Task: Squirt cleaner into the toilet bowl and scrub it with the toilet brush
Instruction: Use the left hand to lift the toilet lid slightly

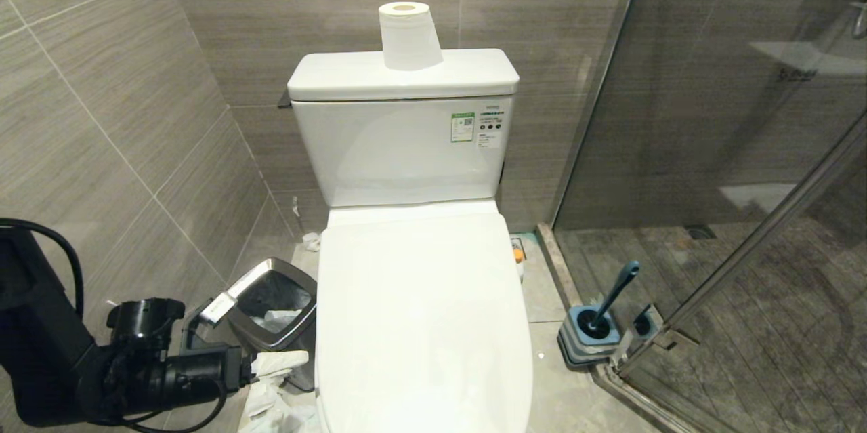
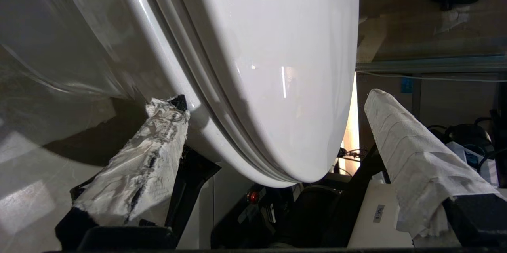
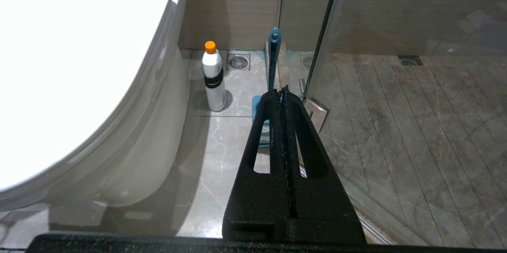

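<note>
Head view: the toilet bowl (image 1: 423, 324) fills the centre with its lid down; the toilet brush (image 1: 613, 297) stands in its holder at lower right.

Left wrist view: the left gripper (image 2: 273, 106) gapes wide, straddling the lid's front edge.

Right wrist view: the right gripper (image 3: 283, 92) is closed and empty at centre, the cleaner bottle (image 3: 214, 77) beside the bowl at upper left.

The closed lid (image 1: 420, 311) is hiding the whole inside of the toilet bowl (image 2: 166, 67). The brush head is sitting buried in its holder (image 1: 588, 338), and the left gripper is covering part of the bin.
</note>
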Robot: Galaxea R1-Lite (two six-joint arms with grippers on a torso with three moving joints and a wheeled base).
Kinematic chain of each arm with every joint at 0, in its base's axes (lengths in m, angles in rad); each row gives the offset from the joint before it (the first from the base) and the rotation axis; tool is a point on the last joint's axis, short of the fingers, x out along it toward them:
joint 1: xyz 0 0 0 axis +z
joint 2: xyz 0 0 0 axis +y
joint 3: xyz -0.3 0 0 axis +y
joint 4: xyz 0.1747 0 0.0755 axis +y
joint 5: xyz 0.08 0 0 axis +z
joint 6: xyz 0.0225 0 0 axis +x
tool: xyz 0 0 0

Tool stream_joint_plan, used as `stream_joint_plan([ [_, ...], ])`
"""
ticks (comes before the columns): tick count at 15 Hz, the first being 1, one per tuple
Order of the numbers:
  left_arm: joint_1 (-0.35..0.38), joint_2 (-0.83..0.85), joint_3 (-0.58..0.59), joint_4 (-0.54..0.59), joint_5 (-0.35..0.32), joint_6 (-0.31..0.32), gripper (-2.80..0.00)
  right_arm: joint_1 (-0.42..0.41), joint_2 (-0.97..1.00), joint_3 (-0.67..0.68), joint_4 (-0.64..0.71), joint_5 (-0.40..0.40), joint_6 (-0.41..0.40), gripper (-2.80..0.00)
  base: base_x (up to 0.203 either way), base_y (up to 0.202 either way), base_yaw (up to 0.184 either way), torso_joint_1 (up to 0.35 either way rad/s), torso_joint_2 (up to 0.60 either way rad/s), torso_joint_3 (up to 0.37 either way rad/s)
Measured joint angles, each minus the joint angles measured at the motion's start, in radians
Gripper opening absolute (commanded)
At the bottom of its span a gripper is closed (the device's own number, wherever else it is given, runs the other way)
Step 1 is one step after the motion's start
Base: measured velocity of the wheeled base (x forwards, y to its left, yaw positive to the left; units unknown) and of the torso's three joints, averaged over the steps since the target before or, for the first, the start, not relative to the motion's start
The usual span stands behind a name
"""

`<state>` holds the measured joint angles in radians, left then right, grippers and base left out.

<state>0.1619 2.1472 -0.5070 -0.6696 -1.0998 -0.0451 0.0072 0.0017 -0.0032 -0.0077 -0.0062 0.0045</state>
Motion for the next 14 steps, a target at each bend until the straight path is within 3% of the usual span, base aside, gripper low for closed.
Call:
stream_joint_plan([
  [7,-0.039,0.022,0.015,-0.003,-0.024,-0.001,0.00,0.000,0.000,0.000,0.000,0.000,0.000,-2.80,0.000,0.000,0.000,0.000,0.00,0.000],
  [14,-0.122,0.087,0.018,-0.130,-0.009,-0.001,0.00,0.000,0.000,0.000,0.000,0.000,0.000,-2.80,0.000,0.000,0.000,0.000,0.00,0.000],
])
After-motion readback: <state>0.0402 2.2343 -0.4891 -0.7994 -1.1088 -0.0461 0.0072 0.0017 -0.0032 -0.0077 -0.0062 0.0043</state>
